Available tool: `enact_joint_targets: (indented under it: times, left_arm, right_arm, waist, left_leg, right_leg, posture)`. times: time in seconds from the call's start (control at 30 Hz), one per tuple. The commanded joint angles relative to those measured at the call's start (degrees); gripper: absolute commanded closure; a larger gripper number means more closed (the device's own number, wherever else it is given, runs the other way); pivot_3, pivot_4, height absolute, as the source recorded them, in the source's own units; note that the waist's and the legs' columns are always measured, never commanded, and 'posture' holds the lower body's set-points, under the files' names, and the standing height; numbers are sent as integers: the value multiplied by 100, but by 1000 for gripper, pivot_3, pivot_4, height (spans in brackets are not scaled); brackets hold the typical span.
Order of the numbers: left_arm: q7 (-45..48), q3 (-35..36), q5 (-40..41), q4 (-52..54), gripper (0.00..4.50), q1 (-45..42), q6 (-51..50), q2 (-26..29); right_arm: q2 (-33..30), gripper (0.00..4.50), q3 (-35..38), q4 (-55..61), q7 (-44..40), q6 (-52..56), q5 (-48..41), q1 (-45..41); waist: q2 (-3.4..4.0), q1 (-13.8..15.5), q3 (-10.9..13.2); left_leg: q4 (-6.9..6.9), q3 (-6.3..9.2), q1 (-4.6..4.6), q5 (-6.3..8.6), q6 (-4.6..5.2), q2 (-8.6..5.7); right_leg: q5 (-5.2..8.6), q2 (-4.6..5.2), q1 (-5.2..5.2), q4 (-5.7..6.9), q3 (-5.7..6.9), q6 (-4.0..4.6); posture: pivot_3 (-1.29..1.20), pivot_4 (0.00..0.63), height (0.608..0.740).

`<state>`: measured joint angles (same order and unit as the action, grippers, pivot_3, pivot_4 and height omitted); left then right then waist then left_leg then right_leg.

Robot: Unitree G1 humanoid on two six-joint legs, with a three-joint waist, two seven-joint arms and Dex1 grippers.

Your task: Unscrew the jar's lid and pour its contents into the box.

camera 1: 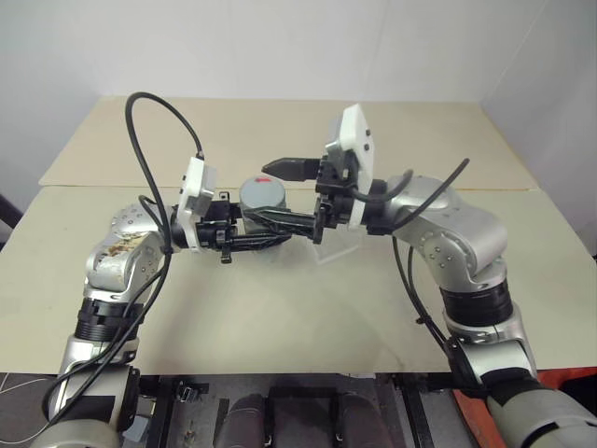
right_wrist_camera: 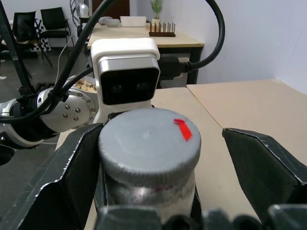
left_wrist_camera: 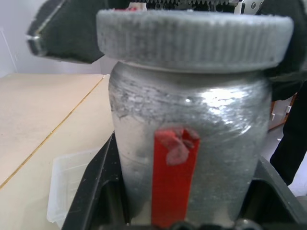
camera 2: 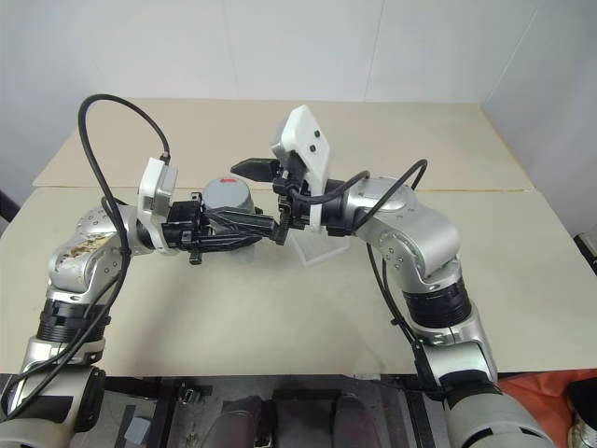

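Your table (camera 1: 308,317) carries the box (camera 1: 338,245), lying under the right wrist. Your left gripper (camera 1: 266,231) clamps the jar (left_wrist_camera: 187,143) above it, lid (right_wrist_camera: 148,142) on; your right gripper (right_wrist_camera: 158,158) straddles the lid, fingers spread wide.

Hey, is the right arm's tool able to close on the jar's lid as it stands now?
Probably yes: the right tool is open with a finger on each side of the lid, nothing between, while the left tool holds the jar.
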<state>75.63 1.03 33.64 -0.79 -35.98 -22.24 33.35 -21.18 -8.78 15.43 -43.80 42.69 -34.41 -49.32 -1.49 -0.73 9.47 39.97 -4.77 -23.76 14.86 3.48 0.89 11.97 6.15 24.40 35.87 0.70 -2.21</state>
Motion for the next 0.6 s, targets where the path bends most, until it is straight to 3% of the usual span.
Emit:
enact_joint_targets:
  times: [0.03,0.6]
  left_arm:
    - [138,57,92,186,2515,-65,91,68]
    - [192,51,94,199,2515,-23,104,123]
  right_arm:
    - [-228,44,496,-2,124,-112,51,22]
    - [-578,44,726,-41,178,-177,-172,132]
  waist:
    - [0,-1,0]
    - [0,-1,0]
  left_leg:
    - [0,0,0,0,0,0]
    - [0,0,0,0,1,1]
  right_leg:
    - [0,0,0,0,0,0]
    - [0,0,0,-1,0,0]
  posture:
    - [0,150,740]
    - [0,150,740]
